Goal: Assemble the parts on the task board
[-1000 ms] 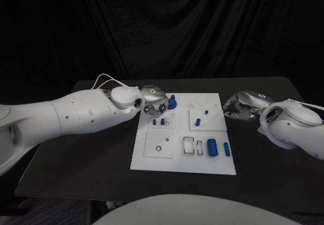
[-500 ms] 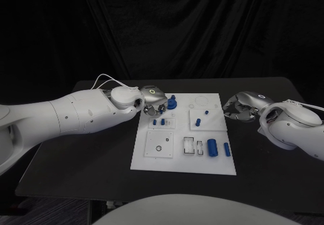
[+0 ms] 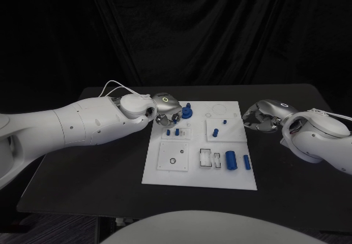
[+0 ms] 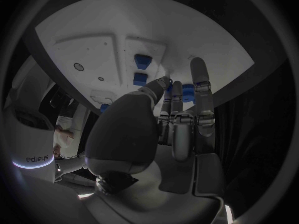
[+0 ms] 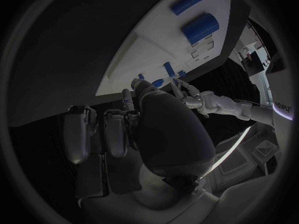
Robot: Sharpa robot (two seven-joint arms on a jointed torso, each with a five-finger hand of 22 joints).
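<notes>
The white task board (image 3: 198, 175) lies in the middle of the black table. At its far left corner stands a blue part (image 3: 187, 111), and my left hand (image 3: 167, 109) is up against it. In the left wrist view the thumb and fingers (image 4: 199, 84) close round a small blue peg beside that blue part (image 4: 186, 97). My right hand (image 3: 262, 116) hovers just off the board's right edge with its fingers curled in and nothing in them. Two small blue pegs (image 3: 172, 132) stand in a block near the left hand, and another blue peg (image 3: 215, 132) stands in the block beside it.
A thick blue cylinder (image 3: 230, 159) and a slim blue pin (image 3: 246, 162) lie on the near right of the board. White slotted blocks (image 3: 210, 158) sit beside them. A plate with a small ring (image 3: 174, 155) is at the near left.
</notes>
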